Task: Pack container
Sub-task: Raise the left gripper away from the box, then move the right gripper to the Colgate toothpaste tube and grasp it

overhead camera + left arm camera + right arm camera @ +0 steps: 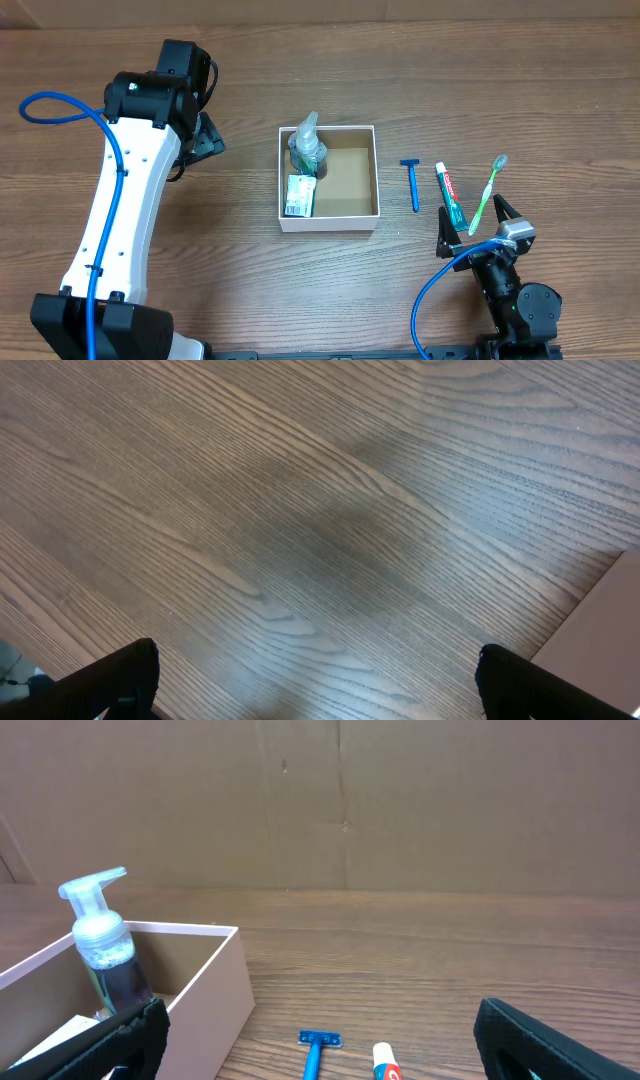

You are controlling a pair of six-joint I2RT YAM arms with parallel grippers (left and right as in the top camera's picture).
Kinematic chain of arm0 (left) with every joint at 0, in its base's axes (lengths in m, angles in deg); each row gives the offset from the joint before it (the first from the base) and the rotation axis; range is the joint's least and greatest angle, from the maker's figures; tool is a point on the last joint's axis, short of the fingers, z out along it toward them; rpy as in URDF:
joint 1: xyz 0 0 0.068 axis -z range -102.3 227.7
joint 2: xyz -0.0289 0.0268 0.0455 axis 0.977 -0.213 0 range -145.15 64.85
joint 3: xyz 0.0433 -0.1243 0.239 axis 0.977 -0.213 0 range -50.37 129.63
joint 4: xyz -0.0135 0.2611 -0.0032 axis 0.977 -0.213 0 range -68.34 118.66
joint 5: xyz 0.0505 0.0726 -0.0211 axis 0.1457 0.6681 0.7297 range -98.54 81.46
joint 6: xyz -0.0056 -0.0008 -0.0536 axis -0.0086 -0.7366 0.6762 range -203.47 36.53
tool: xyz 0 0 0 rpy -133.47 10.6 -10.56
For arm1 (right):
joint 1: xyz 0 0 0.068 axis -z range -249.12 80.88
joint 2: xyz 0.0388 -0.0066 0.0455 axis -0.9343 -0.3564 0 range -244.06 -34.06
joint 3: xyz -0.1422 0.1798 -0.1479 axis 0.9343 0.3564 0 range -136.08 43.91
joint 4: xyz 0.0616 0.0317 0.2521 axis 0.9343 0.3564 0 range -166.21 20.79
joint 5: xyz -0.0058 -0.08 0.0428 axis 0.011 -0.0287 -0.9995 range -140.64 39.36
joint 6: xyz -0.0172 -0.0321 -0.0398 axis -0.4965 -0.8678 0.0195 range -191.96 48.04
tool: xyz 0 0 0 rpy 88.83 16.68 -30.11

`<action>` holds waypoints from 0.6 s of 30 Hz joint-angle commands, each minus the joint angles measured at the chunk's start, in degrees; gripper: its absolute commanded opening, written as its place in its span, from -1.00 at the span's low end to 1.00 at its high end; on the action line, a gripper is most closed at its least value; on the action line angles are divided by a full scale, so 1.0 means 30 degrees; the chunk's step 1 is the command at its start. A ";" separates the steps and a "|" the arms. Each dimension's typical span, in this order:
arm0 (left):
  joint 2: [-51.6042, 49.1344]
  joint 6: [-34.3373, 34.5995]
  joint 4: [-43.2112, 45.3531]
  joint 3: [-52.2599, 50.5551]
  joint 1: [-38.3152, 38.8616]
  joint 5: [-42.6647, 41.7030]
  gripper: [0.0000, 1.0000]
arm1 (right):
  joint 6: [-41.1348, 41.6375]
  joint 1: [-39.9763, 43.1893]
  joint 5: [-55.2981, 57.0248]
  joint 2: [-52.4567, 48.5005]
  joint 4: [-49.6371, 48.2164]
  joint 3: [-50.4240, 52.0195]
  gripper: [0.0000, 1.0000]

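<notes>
The container (372,170) is a square white-walled box with a brown inside at the table's middle. In it stand a clear pump bottle (307,150) and a green-and-white packet (299,196), on its left side. The box (215,990) and bottle (100,945) also show in the right wrist view. A blue razor (413,185), a toothpaste tube (451,197) and a green toothbrush (488,193) lie right of the box. My right gripper (479,222) is open and empty, just in front of the toothpaste. My left gripper (203,138) is open and empty over bare table, left of the box.
A brown cardboard wall (340,800) stands behind the table. The razor (318,1050) and the toothpaste cap (384,1060) lie between my right fingers in the wrist view. A corner of something pale (600,630) shows at the right of the left wrist view.
</notes>
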 commanded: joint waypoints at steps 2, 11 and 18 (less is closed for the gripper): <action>0.0284 -0.0022 0.0015 0.0452 -0.0073 0.0306 1.00 | -0.0073 0.0058 0.0080 0.0168 -0.0291 0.0204 1.00; 0.0284 -0.0022 0.0015 0.0452 -0.0073 0.0306 1.00 | -0.0015 0.0058 0.0466 -0.1209 0.5399 -0.4503 1.00; 0.0284 -0.0022 0.0015 0.0452 -0.0073 0.0306 1.00 | 0.0867 0.0051 0.0605 -0.9435 1.0666 -1.2874 1.00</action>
